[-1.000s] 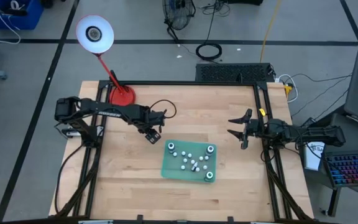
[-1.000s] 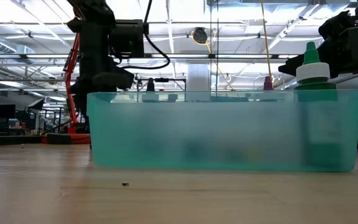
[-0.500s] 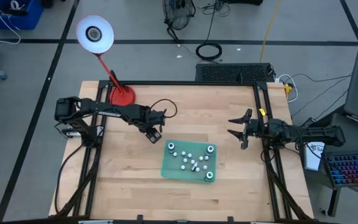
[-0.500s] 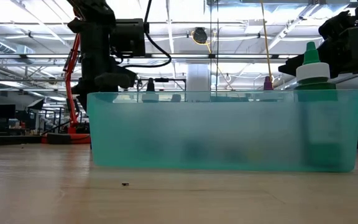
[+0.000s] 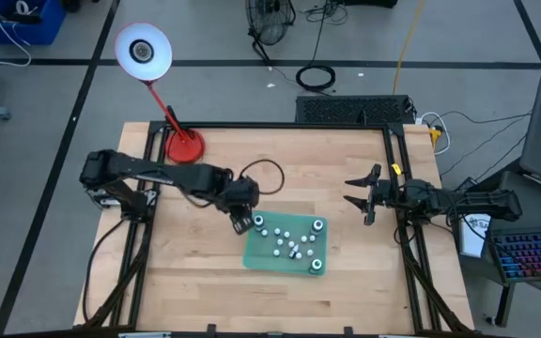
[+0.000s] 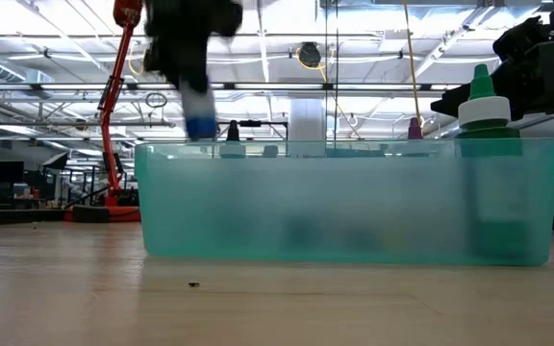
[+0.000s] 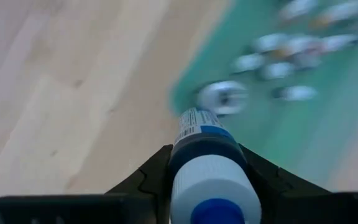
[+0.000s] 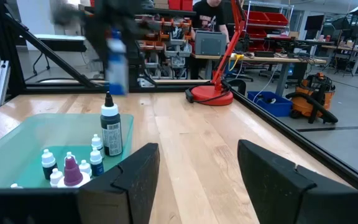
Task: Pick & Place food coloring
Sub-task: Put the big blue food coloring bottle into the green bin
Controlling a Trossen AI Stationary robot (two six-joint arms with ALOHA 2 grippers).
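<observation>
Workshop clutter behind, pale wooden table (image 5: 195, 263) in front. The left gripper (image 5: 241, 222) pinches a blue food coloring bottle (image 7: 202, 146) just above the green tray (image 5: 256, 253) edge — the carry looks nearly done. Next, I'd guess: lower among the others, release. The right gripper (image 5: 360, 197) waits spread, well apart.

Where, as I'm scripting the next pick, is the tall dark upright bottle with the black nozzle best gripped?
Probably by its upper body, from above: the tall dark bottle stands upright in a corner of the green plastic tray, walls and white-capped bottles crowding its sides. The left hand holds a blue bottle.
</observation>
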